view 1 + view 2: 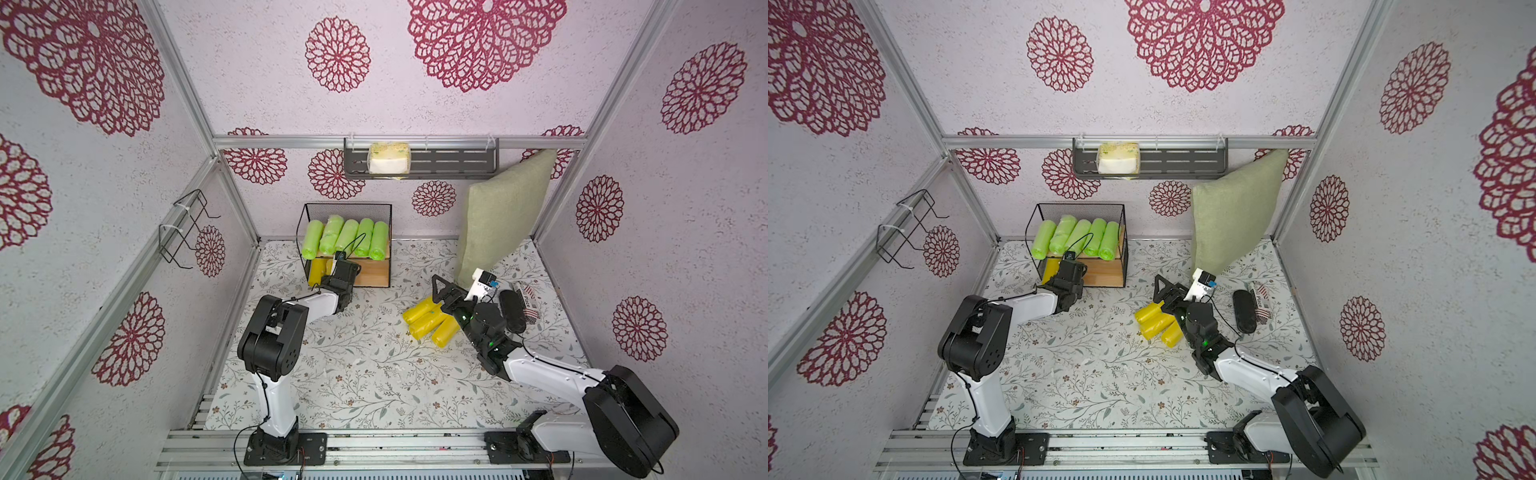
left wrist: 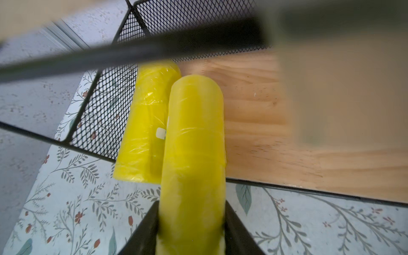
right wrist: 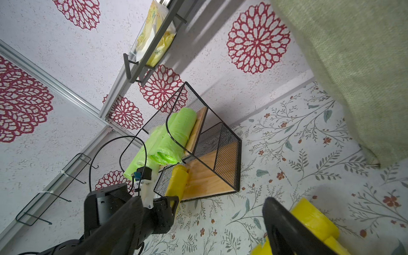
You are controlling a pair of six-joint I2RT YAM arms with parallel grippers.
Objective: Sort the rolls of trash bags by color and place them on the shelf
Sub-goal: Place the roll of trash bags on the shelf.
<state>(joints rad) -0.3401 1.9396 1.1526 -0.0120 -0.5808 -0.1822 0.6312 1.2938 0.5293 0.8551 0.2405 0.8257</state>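
The shelf (image 1: 376, 274) stands at the back of the table. Several lime-green rolls (image 1: 347, 237) lie side by side on its upper board, also visible in the right wrist view as green rolls (image 3: 174, 136). On the lower board, one yellow roll (image 2: 143, 123) lies against the left mesh side. My left gripper (image 2: 192, 231) is shut on a second yellow roll (image 2: 194, 154), whose far end reaches over the lower board beside the first. Three more yellow rolls (image 1: 428, 320) lie together on the table. My right gripper (image 3: 198, 220) hangs open well above the table, holding nothing.
A green cushion (image 1: 503, 216) leans in the back right corner. A black oblong object (image 1: 513, 311) and a striped packet (image 1: 528, 301) lie right of the right arm. A grey wall rack (image 1: 457, 162) holds a tissue pack (image 1: 389, 158). A wire bracket (image 1: 187, 226) hangs on the left wall.
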